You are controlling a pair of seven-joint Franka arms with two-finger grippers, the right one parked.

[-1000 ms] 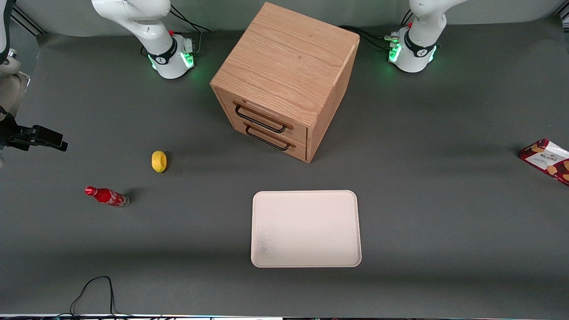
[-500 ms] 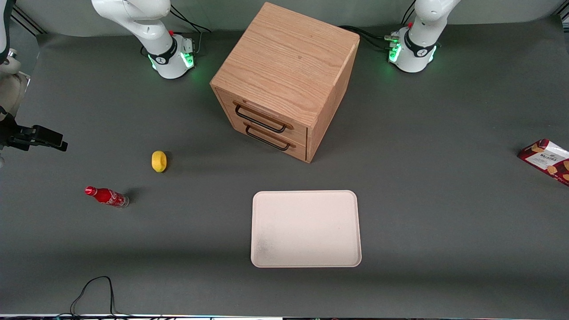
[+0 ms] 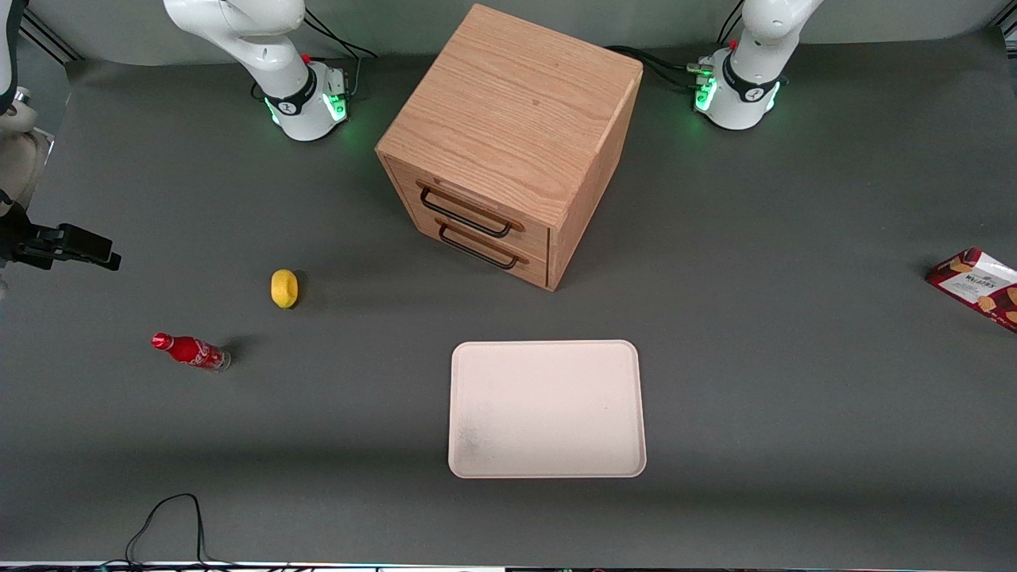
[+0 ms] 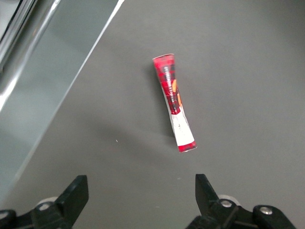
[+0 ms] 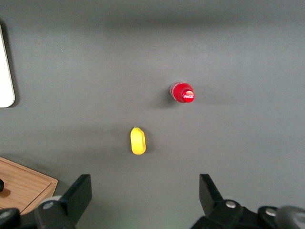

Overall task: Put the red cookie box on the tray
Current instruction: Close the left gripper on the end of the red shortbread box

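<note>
The wooden drawer cabinet [image 3: 508, 143] stands mid-table, well away from the gripper [image 4: 138, 198]. The tray [image 3: 547, 409] lies nearer the front camera than the cabinet, also well apart from the gripper. The red cookie box [image 4: 174, 102] lies on the grey table [image 3: 755, 381] at the working arm's end, below the gripper and apart from it (seen edge-on from the wrist). The gripper hangs above, fingers [image 4: 76, 193] spread wide, holding nothing. A soda bottle [image 3: 191, 351] and a lemon [image 3: 284, 287] sit toward the parked arm's end.
</note>
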